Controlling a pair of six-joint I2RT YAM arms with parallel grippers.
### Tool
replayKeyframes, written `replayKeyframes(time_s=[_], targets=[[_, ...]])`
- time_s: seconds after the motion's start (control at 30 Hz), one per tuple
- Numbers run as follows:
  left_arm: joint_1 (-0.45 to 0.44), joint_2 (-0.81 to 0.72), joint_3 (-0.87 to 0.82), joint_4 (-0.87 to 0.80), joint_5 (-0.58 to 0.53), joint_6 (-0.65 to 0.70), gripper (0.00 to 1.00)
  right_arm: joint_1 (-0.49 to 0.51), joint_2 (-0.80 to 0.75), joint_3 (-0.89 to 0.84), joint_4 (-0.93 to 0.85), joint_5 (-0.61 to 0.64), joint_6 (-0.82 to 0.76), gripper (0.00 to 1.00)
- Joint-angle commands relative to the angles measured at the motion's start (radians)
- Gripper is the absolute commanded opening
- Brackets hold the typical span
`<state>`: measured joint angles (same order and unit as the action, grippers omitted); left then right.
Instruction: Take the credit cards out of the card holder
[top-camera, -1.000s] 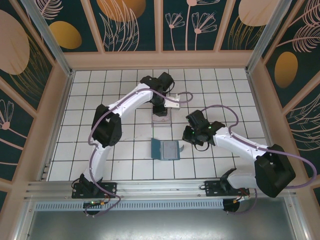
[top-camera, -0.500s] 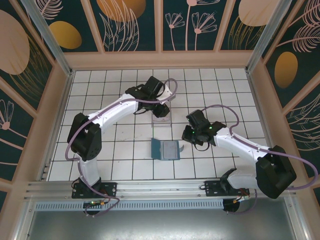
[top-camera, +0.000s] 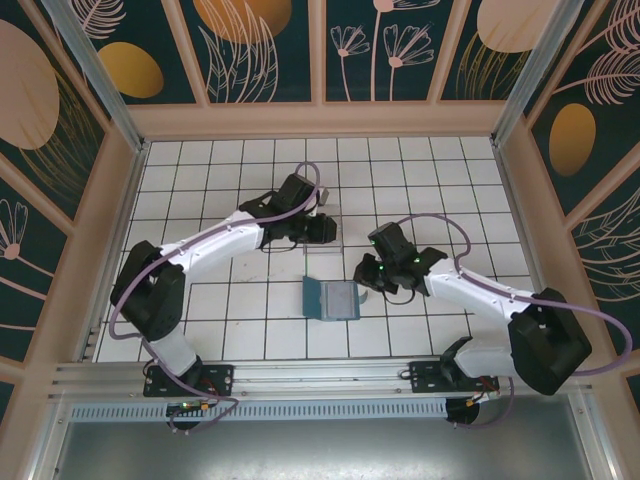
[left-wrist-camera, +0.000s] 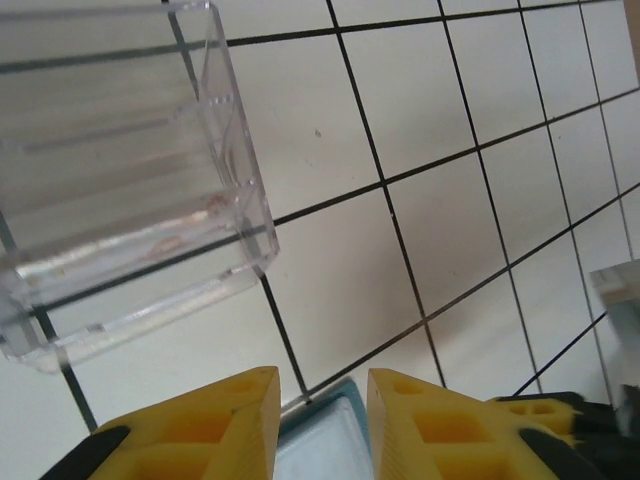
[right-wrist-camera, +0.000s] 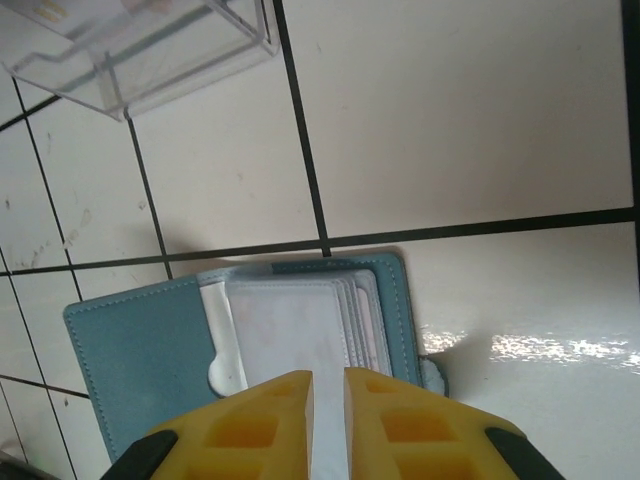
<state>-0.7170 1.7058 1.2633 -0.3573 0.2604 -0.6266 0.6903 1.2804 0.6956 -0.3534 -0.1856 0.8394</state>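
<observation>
- Between the right gripper's (right-wrist-camera: 328, 402) yellow fingers only a thin slit remains. It hangs over the clear sleeves on the right leaf of the card holder (right-wrist-camera: 135, 355). The jaws do not pinch a sleeve.
- Card holder lies open and flat on the tiled floor (right-wrist-camera: 480, 110), teal leaf to the left, sleeves to the right.
- Left gripper (left-wrist-camera: 320, 412) is partly open and holds nothing. A corner of the holder shows through the gap below it, and the see-through plastic box (left-wrist-camera: 120, 170) sits just beyond.
- Seen from above, the right arm reaches in from its elbow at the right, wrist at the holder's right edge. The left arm bends at the left and stretches across to the box, beyond the holder's far edge.
- Sleeve layers are clear from the right wrist — the top camera gives just a teal and pale rectangle.
</observation>
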Motion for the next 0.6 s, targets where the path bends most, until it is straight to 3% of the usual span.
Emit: replayKeyframes(time_s=[0.0,0.3,0.57], targets=[[-0.054,-0.026,-0.024,0.004,-0.064,-0.135,0.31,0.011,0.012,-0.030,0.003,-0.011,-0.001,0.17],[-0.187,0.003,-0.018,-0.149,-0.160,-0.249,0.31,0.010,-0.021,-0.085,-0.003,0.024,-0.001,0.17],[-0.288,0.118,0.027,-0.239,-0.196,-0.286,0.32,0.009,-0.036,-0.130,0.035,0.019,0.007,0.17]])
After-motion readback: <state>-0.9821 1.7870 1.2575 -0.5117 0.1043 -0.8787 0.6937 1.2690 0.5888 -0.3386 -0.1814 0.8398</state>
